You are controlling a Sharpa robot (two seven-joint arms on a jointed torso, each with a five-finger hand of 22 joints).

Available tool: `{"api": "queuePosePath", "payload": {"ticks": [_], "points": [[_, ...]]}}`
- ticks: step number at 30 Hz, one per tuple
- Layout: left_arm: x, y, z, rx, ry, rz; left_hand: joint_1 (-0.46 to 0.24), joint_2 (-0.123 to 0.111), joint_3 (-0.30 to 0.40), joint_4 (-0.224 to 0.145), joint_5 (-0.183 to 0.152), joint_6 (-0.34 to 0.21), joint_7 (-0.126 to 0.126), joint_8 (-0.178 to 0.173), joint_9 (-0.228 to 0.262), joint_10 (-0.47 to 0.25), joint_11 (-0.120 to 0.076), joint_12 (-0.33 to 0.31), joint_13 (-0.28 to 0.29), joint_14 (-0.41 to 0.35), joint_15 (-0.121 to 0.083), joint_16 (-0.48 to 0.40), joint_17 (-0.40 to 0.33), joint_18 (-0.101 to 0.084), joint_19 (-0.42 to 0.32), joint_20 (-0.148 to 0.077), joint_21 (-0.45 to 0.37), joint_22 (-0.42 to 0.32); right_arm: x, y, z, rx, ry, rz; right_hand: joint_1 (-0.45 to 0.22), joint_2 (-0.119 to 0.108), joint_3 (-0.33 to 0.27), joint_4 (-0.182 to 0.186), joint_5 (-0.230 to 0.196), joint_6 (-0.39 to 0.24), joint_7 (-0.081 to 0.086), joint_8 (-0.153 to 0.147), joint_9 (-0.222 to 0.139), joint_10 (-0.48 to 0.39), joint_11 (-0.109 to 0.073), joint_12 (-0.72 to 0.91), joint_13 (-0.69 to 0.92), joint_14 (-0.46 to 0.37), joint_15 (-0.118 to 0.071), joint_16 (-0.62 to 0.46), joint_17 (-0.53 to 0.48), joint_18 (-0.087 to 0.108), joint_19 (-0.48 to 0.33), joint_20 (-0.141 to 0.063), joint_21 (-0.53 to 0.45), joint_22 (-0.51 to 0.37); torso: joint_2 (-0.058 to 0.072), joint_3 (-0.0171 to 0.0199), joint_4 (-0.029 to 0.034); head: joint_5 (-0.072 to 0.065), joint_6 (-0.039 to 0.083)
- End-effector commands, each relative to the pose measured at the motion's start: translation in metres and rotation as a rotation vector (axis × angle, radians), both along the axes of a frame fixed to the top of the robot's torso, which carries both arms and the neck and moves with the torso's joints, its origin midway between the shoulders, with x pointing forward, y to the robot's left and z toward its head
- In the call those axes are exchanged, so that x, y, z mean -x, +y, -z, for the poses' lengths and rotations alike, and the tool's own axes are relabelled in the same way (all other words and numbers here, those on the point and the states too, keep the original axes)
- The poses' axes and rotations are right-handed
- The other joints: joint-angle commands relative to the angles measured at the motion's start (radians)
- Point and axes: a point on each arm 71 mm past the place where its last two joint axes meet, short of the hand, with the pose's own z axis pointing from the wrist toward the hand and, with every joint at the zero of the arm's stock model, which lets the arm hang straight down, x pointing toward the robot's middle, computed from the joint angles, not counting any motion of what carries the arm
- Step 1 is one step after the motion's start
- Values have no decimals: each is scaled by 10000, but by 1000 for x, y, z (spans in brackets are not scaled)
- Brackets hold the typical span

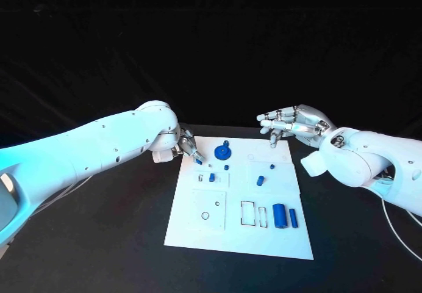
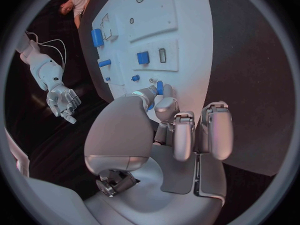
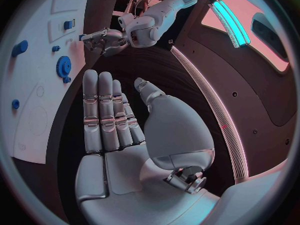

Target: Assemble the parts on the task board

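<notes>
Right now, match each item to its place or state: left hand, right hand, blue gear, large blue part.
1 left hand
2 right hand
3 blue gear
4 large blue part

A near right of the task board
B fingers apart, holding nothing
C pinches a small blue part
D far middle of the task board

Pairs: 1-C, 2-B, 3-D, 4-A

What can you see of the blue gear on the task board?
The blue gear is a small round toothed wheel with a raised hub, plastic by its look, lying flat near the far edge of the task board. It also shows in the right wrist view, teeth plain round its rim. A small blue piece lies just nearer the robot, apart from it. Neither the left hand nor the right hand touches it.
</notes>
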Motion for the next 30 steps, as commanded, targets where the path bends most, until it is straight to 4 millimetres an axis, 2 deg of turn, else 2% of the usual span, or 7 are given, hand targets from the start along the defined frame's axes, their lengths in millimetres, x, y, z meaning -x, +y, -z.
{"api": "queuePosePath", "payload": {"ticks": [1, 10, 13, 19, 30], "points": [[6, -3, -2, 807, -622, -393, -100, -52, 1435, -1321, -43, -23, -41, 53, 729, 97, -4, 84, 25, 1032, 0, 24, 2631, 81, 495, -12, 84, 1574, 0, 0, 0, 76, -108, -171, 107, 101, -35, -23, 66, 34, -51, 123, 28, 73, -76, 81, -53, 285, -82, 147, 38, 89, 199, -8, 36, 25, -6, 2, 14, 33, 2], [31, -4, 10, 965, -1313, 85, -192, -215, 1549, -1381, -47, 11, -70, 108, 787, 153, -33, 124, 42, 1032, -14, 24, 2631, 66, 528, -33, 131, 1629, -2, -5, 1, 125, -141, -12, 222, 114, -6, -43, 60, 56, -63, 173, 21, 39, -84, 49, -232, 254, -95, 146, -6, 68, 270, -51, 56, 31, -45, -11, 100, -14, -30], [34, -4, 14, 907, -1243, 161, -216, -253, 1558, -1389, -51, 23, -76, 114, 794, 184, -36, 181, 103, 1032, -15, 24, 2631, 68, 526, -38, 126, 1625, -2, -6, 2, 148, -111, -43, 254, 116, 4, -56, 32, 67, -64, 186, 21, 39, -85, 43, -267, 237, -95, 136, -18, 67, 261, -51, 44, 26, -53, -15, 97, 12, -37], [36, -3, 20, 740, -1193, 236, -223, -261, 1561, -1390, -51, 29, -79, 117, 796, 199, -38, 210, 135, 1032, -16, 24, 2631, 66, 528, -39, 130, 1629, -2, -6, 2, 191, -88, -71, 260, 113, 2, -55, 12, 72, -64, 192, 20, 50, -85, 45, -289, 257, -99, 150, -19, 69, 271, -53, 46, 27, -27, 2, 59, 68, -22], [39, -2, 29, 24, -871, 692, -241, -291, 1579, -1403, -51, 56, -89, 130, 804, 181, -46, 156, 70, 1032, -17, 24, 2631, 63, 535, -45, 140, 1642, -1, -5, 4, 196, 65, -284, 262, 95, -19, -44, -55, 52, -61, 193, 12, 61, -83, 42, -359, 298, -100, 187, -20, 69, 299, -56, 57, 31, -35, -4, 77, 62, -88]]}}
